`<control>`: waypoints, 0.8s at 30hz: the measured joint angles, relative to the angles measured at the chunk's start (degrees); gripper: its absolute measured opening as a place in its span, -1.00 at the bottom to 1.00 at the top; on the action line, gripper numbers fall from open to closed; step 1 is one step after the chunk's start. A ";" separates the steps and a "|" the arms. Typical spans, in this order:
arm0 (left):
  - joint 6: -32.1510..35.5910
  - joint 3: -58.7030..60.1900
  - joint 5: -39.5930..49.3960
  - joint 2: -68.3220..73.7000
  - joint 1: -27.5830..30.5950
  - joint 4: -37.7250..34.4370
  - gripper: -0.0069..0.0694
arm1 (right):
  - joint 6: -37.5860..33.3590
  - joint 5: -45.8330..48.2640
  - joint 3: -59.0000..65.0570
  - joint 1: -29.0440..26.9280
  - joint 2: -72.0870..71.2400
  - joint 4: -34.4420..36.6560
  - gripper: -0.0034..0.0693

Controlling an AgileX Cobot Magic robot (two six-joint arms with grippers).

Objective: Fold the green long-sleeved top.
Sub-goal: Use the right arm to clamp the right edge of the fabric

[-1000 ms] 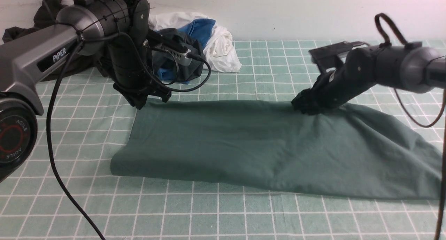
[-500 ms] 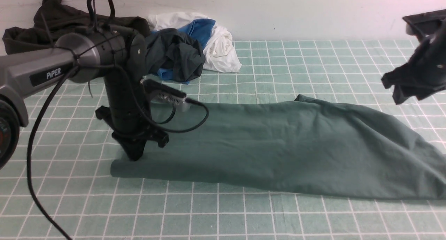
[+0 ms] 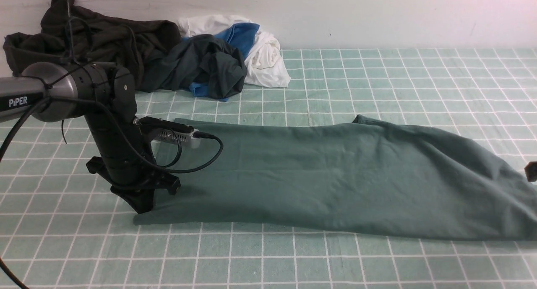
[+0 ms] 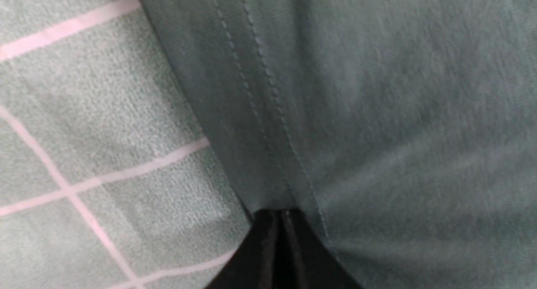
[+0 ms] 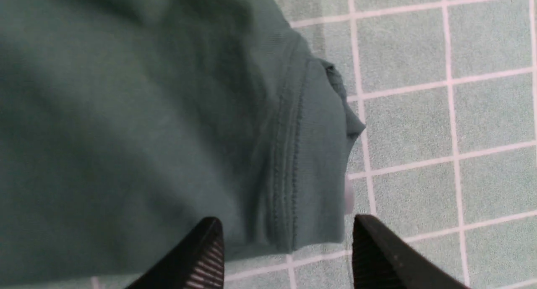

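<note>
The green long-sleeved top (image 3: pixel 335 180) lies folded into a long flat band across the gridded table cover. My left gripper (image 3: pixel 142 206) stands at the band's near left corner. In the left wrist view it (image 4: pixel 280 217) is shut, its tip resting on the double-stitched hem (image 4: pixel 251 113), with no cloth seen between the fingers. Only a black piece of my right gripper (image 3: pixel 532 171) shows at the front view's right edge. In the right wrist view it (image 5: pixel 285 238) is open just above the top's ribbed, stitched end (image 5: pixel 302 154), holding nothing.
A heap of clothes lies at the back left by the wall: a black-olive garment (image 3: pixel 92 37), a dark teal one (image 3: pixel 209 66), and white and blue cloth (image 3: pixel 260 41). The green checked table cover (image 3: pixel 268 259) runs under everything.
My left gripper slid along the top's left hem from the far corner to the near corner. My right gripper left the top's far edge, swung right almost out of the front view and opened wider.
</note>
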 joint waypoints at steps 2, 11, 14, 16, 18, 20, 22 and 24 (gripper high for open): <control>0.95 0.00 -0.05 0.00 0.06 -0.47 -0.83 | 0.73 -2.10 0.00 -0.88 1.79 0.00 0.38; 1.92 0.00 -0.05 0.00 0.11 -0.65 -0.83 | 2.07 -8.21 0.00 -1.19 9.81 -0.25 0.58; 1.91 0.00 -0.05 0.00 0.11 -0.65 -0.83 | 2.32 -9.22 -0.07 -1.19 11.80 -0.25 0.58; 1.91 0.00 -0.05 0.00 0.11 -0.65 -0.83 | 2.51 -9.29 -0.07 -1.23 11.87 -0.25 0.58; 1.91 0.00 -0.05 0.00 0.11 -0.75 -0.83 | 2.64 -9.33 -0.07 -1.23 11.87 -0.20 0.53; 1.91 0.00 -0.05 0.00 0.11 -0.75 -0.83 | 2.64 -9.33 -0.07 -1.23 11.91 0.14 0.41; 1.91 0.00 -0.05 0.00 0.11 -0.75 -0.83 | 2.22 -9.40 -0.07 -1.18 11.93 0.50 0.21; 1.91 0.00 -0.05 0.00 0.11 -0.75 -0.83 | 1.56 -9.62 -0.07 -1.18 12.04 0.45 -0.10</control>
